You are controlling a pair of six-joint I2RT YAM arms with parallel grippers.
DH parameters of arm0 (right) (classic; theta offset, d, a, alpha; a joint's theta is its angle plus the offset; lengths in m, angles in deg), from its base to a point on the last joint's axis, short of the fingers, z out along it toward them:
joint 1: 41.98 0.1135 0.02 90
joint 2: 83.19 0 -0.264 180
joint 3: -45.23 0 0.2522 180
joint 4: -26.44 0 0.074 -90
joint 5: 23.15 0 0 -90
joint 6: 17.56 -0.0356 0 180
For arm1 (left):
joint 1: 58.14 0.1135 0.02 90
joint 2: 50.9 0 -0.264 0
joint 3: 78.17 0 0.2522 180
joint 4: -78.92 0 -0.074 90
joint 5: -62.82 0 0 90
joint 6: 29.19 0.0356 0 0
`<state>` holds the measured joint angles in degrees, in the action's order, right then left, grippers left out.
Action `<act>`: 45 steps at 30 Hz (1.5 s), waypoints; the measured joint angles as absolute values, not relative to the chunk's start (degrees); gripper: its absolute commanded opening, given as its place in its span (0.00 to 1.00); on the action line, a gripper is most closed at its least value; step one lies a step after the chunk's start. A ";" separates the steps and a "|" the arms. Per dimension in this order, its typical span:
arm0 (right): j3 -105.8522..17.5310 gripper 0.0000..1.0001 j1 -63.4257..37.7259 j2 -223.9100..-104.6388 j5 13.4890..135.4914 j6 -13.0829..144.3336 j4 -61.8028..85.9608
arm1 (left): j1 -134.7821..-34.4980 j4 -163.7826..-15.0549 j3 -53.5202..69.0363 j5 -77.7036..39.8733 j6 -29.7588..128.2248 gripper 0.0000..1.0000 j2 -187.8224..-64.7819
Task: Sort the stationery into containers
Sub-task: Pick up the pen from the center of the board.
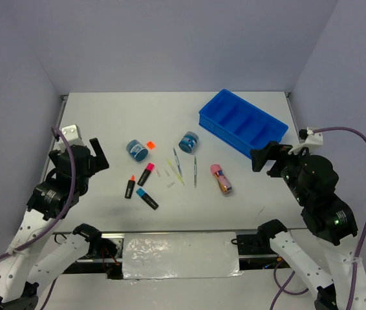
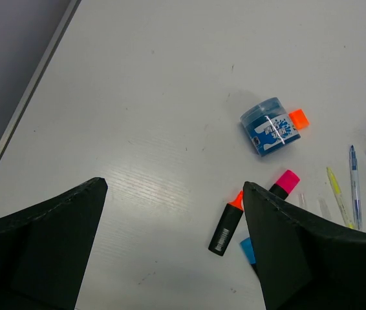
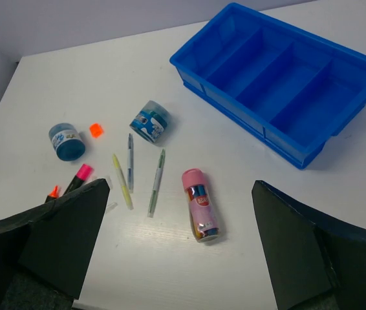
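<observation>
left fingers (image 2: 47, 245) spread wide above table (image 1: 105, 110), right fingers (image 3: 306, 245) spread wide too, highlighters (image 1: 145, 174), tubs (image 1: 136, 150), pens (image 1: 195, 171) loose mid-table, blue tray (image 1: 222, 134) far right

This looks like a robot lab, a place where machines get tried out. A plain white table (image 1: 105, 116) stands inside a sort of box, with bare pale walls (image 1: 170, 39) at the back and on both sides. Two robot arms are bolted at the near edge of the table, the left arm (image 1: 60, 187) and the right arm (image 1: 315, 181). They are black and white, with little green lights on the right one. Purple cables (image 1: 338, 128) loop off them. A shiny patch of silver tape (image 1: 180, 255) covers the rail between their bases. On the table lie only a few small things, like thin pens (image 1: 195, 172) and a blue tray (image 1: 222, 132), spread out on the bare top.
</observation>
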<state>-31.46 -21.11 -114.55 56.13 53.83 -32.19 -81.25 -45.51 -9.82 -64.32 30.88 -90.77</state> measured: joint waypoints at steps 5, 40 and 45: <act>-31.46 1.00 -21.11 -114.53 56.13 53.83 -32.17 | -81.25 -45.51 -9.82 -64.32 30.88 0.99 -90.75; -24.67 1.00 -21.09 -115.40 75.28 54.07 -29.59 | -82.61 -59.26 -28.75 -41.81 15.73 0.83 -122.12; -24.53 1.00 -21.09 -115.40 75.78 54.03 -28.80 | -82.61 -61.51 -28.75 -41.83 15.84 0.81 -124.41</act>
